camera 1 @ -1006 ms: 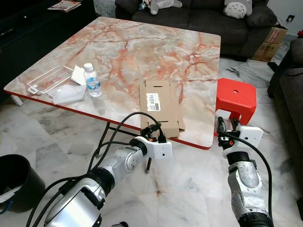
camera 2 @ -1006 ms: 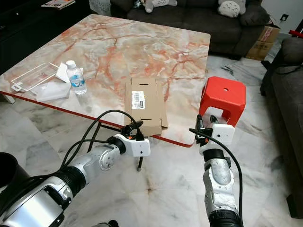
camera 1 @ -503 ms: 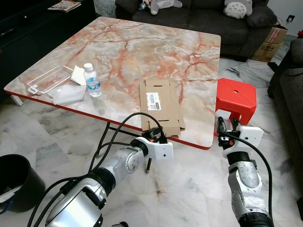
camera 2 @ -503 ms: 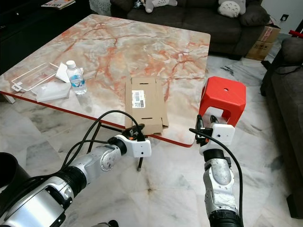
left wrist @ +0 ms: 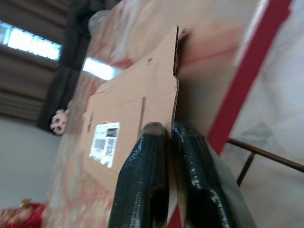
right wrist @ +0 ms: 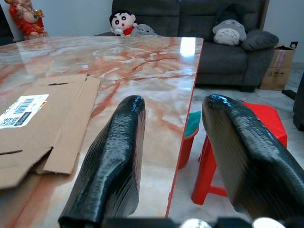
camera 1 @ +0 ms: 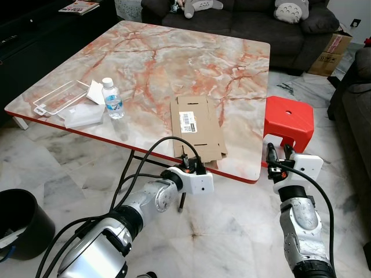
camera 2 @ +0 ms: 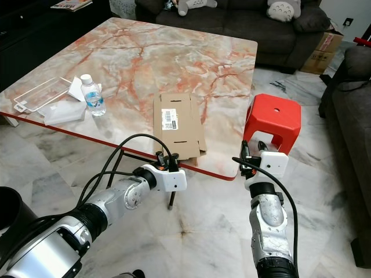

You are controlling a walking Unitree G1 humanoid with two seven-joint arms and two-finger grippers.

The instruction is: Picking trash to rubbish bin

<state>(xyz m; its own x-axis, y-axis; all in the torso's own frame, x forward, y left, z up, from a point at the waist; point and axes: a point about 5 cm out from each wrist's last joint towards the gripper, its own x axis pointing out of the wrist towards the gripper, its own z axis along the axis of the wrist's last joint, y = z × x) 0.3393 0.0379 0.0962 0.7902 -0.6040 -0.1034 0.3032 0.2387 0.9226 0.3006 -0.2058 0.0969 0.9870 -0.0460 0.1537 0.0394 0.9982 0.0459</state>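
Our left gripper [left wrist: 167,130] clamped on the flattened cardboard box [camera 1: 196,124] at the marble table [camera 1: 174,58] edge, right gripper [right wrist: 173,156] spread open beside the red stool [camera 1: 290,119]

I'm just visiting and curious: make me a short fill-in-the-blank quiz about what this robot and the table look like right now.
1. The left gripper is shut on the edge of the flattened ____ box.
2. The right gripper has its fingers ____.
3. The water bottle stands ____ on the table.
4. Beside the table stands a ____ stool.

Missing words: cardboard; open; upright; red
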